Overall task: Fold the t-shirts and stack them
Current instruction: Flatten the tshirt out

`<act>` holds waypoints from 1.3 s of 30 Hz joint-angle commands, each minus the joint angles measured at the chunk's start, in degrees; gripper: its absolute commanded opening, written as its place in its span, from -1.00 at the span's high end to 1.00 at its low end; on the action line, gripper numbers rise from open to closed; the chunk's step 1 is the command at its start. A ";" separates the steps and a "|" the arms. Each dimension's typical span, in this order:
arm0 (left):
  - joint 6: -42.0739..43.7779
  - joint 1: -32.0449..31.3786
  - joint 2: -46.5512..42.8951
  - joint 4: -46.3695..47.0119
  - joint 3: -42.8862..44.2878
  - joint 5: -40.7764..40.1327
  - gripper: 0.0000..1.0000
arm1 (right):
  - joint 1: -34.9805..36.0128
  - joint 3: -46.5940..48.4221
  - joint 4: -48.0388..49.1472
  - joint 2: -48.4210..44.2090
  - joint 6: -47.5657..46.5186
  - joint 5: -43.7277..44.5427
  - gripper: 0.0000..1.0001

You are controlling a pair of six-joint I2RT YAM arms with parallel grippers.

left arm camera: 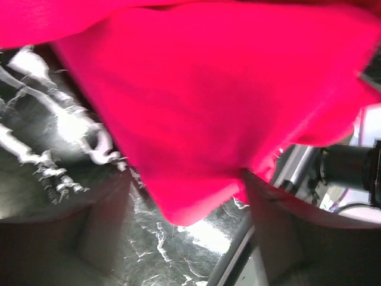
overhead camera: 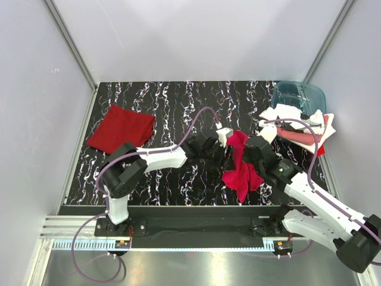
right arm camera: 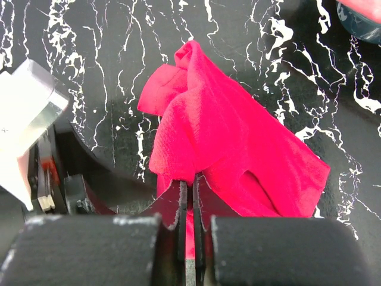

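Observation:
A bright crimson t-shirt (overhead camera: pixel 243 173) hangs bunched over the middle of the table. My right gripper (right arm camera: pixel 191 182) is shut on a fold of this crimson t-shirt (right arm camera: pixel 238 155) and holds it up from the right (overhead camera: pixel 249 154). My left gripper (overhead camera: pixel 228 157) sits just left of it, jaws apart. In the left wrist view a corner of the crimson cloth (left arm camera: pixel 202 119) droops between the two fingers (left arm camera: pixel 65 238), which do not pinch it. A darker red t-shirt (overhead camera: pixel 121 128) lies folded flat at the far left. A pile of white and pink t-shirts (overhead camera: pixel 297 128) lies at the right.
A translucent blue-teal tub (overhead camera: pixel 299 95) stands at the back right, with the pile in and over its front part. The black marbled table (overhead camera: pixel 178 101) ends at grey walls on three sides. Purple cables loop over both arms.

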 commanded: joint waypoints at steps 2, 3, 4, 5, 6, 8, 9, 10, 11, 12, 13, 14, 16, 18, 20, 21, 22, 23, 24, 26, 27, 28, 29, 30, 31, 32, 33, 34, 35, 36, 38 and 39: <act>-0.47 -0.60 -0.96 5.26 2.21 2.38 0.14 | -0.66 -0.42 2.40 -3.11 1.42 2.24 0.97; -0.48 -0.60 -0.87 4.99 2.21 2.55 0.66 | -0.84 -0.51 2.40 -3.37 1.51 2.33 0.95; -0.56 -0.51 -0.96 4.47 2.47 2.64 0.93 | -0.75 -0.60 2.31 -3.64 1.51 2.41 0.91; -0.39 -0.42 -1.05 3.59 3.08 2.21 1.00 | -0.75 -0.68 2.31 -3.99 1.51 2.59 0.82; -0.21 -0.33 -1.66 2.37 3.18 1.85 1.00 | -0.84 -0.77 2.31 -4.17 1.51 2.68 0.68; 0.14 0.10 -2.71 1.22 2.74 -0.33 1.00 | -0.84 -1.04 2.40 -4.60 1.59 2.77 0.37; 0.14 0.37 -4.11 -0.53 2.56 -1.39 1.00 | -0.75 -1.12 2.66 -4.61 1.51 2.77 0.35; 0.23 0.63 -4.82 -1.76 2.39 -2.79 1.00 | -0.93 -1.21 2.66 -4.69 1.51 2.77 0.37; 0.49 1.24 -5.61 -2.73 2.21 -5.77 1.00 | -0.93 -1.21 2.66 -4.52 1.59 3.12 0.45; 0.75 1.60 -7.18 -6.05 2.12 -7.10 1.00 | -0.93 -1.21 2.57 -4.26 1.86 3.29 0.50; 0.93 1.95 -8.16 -7.47 2.12 -8.59 1.00 | -1.10 -1.13 2.40 -4.26 1.95 3.47 0.63; 1.28 2.65 -9.04 -8.97 2.12 -11.31 1.00 | -1.02 -1.04 2.22 -3.82 1.95 3.47 0.89; 1.89 3.62 -11.94 -11.79 1.42 -12.91 1.00 | -1.10 -1.04 2.13 -3.55 2.12 3.47 1.00; 3.21 4.41 -14.14 -16.08 2.20 -17.29 1.00 | -1.19 -1.04 2.40 -2.94 2.21 3.03 1.00; 4.71 5.20 -15.54 -20.56 3.26 -22.39 1.00 | -1.28 -0.95 2.75 -2.32 1.86 2.33 0.89; 4.97 5.64 -15.99 -21.37 3.53 -23.80 1.00 | -1.19 -0.95 2.84 -2.06 1.77 2.07 0.66; 5.15 6.51 -16.86 -22.16 3.35 -25.03 1.00 | -1.28 -0.95 3.19 -1.36 1.68 1.63 0.14; 5.15 7.04 -17.22 -22.43 3.27 -25.04 1.00 | -1.37 -0.86 3.36 -0.92 1.42 1.19 -0.10; 5.15 7.66 -17.39 -22.78 3.26 -25.04 1.00 | -1.37 -0.77 3.45 -0.39 1.33 0.84 -0.23; 4.89 9.59 -17.57 -24.09 3.35 -25.22 1.00 | -1.37 -0.42 3.63 1.45 1.24 -0.31 -0.27; 4.80 10.29 -17.48 -24.53 3.35 -25.48 1.00 | -1.45 -0.33 3.80 2.15 1.24 -0.48 -0.28; 4.45 12.13 -17.48 -24.97 3.27 -25.74 1.00 | -1.45 -0.33 4.41 3.55 1.33 -1.62 -0.29; 4.27 13.19 -17.57 -25.50 3.09 -25.66 1.00 | -1.54 -0.33 4.85 4.44 1.33 -2.15 -0.35; 4.01 14.16 -17.48 -25.51 2.83 -25.48 1.00 | -1.46 -0.42 5.29 5.32 1.33 -3.02 -0.35; 3.14 16.00 -17.40 -25.24 2.39 -24.18 1.00 | -1.63 -0.51 6.43 7.50 1.51 -4.60 -0.36; 2.87 16.80 -17.13 -24.37 1.52 -23.03 1.00 | -1.98 -0.42 6.96 8.65 1.86 -5.40 -0.36; 2.34 17.85 -16.87 -23.84 1.16 -20.85 1.00 | -2.33 -0.51 7.58 11.19 2.03 -6.28 -0.35; 2.07 18.12 -16.17 -23.57 0.98 -20.04 1.00 | -2.86 -0.51 8.71 12.61 2.47 -8.63 -0.33; 1.99 18.30 -15.82 -23.40 1.07 -19.95 1.00 | -3.82 -0.51 9.34 13.84 2.73 -10.40 -0.29; 2.07 18.30 -15.38 -23.40 1.24 -19.95 1.00 | -5.31 -1.47 10.30 15.16 3.09 -12.85 -0.14; 2.25 18.39 -14.32 -23.92 1.94 -20.29 1.00 | -12.07 -3.23 15.56 18.94 4.05 -23.39 -0.11; 2.25 18.39 -13.97 -24.01 2.12 -20.73 1.00 | -13.92 -4.63 17.50 20.25 4.32 -26.99 -0.12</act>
